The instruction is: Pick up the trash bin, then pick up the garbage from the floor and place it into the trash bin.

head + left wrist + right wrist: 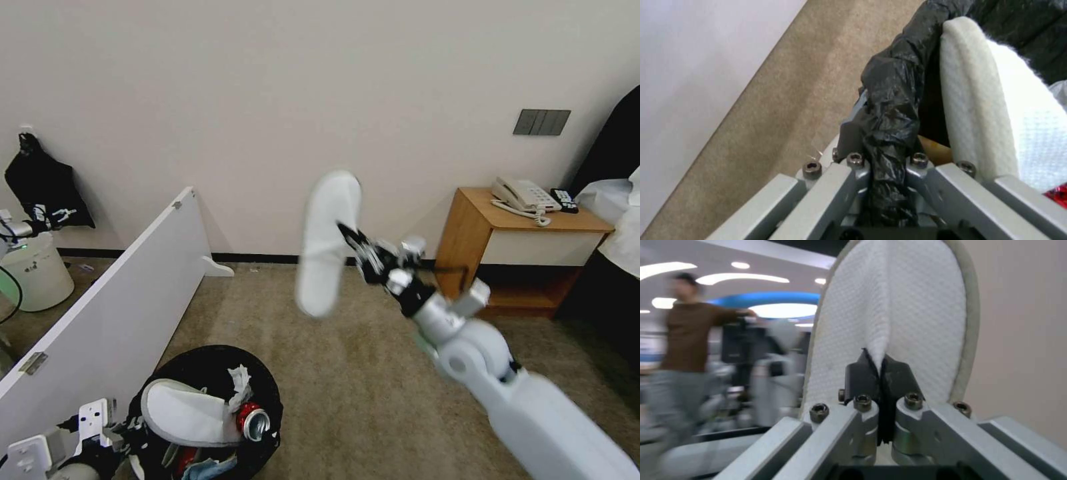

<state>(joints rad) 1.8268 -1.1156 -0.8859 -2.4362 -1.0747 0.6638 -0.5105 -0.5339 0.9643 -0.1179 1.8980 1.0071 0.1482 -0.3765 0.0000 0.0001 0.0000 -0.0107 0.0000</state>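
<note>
Right end effector (351, 241) raised above the carpet (373, 393), mid-frame in the head view; jaws pressed together on a pinched fold of the white slipper (328, 241); slipper held upright and clear of the floor, its length running up and down in front of the wall; right wrist view shows the dark fingertips (862, 380) closed flat on the fabric ridge of that slipper (902, 323), no gap between them.

Left end effector (123, 430) low at the robot's left, at the near rim of the trash bin (263, 373); left wrist view shows its jaws clamped on a bunched strip of the black liner bag (889, 110) at the rim, liner gathered between the two finger bases.

Bin contents visible from the head view: second white slipper (187, 413) lying across the opening; crushed red can (252, 421) touching its heel end; white tissue (239, 383) just above the can; a light-blue scrap (203, 470) at the near edge; the second slipper (996, 110) also seen beside the liner in the left wrist view.

Bin sits beside a white panel (127, 293) on its left; wooden table (527, 233) with a telephone (523, 195) stands against the wall to the right, well apart from the bin.
</note>
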